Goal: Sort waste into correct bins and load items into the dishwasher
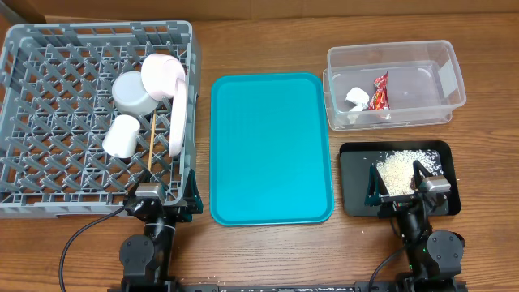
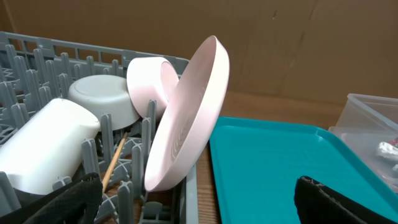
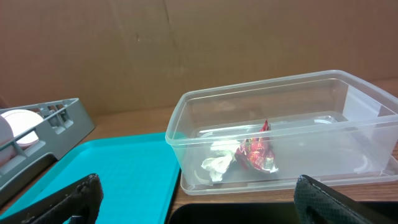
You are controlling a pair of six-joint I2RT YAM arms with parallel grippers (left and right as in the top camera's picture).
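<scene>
Your left gripper and right gripper both stand with jaws apart, holding nothing, at the near edge of the surface. The rack holds the large plate, pink bowl, white bowl, cup and stick. The wrapper and paper lie in the tub, and the rice on the black tray. The large plate leans tilted. It looks stiff, smooth and probably breakable, so take it by the rim.

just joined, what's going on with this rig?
Nothing is being handled. The left gripper and right gripper sit open at the table's near edge. The rack holds the large plate, pink bowl, white bowl, cup and stick. The wrapper and paper are in the tub, and the rice is on the black tray. Sorting looks done.
</scene>
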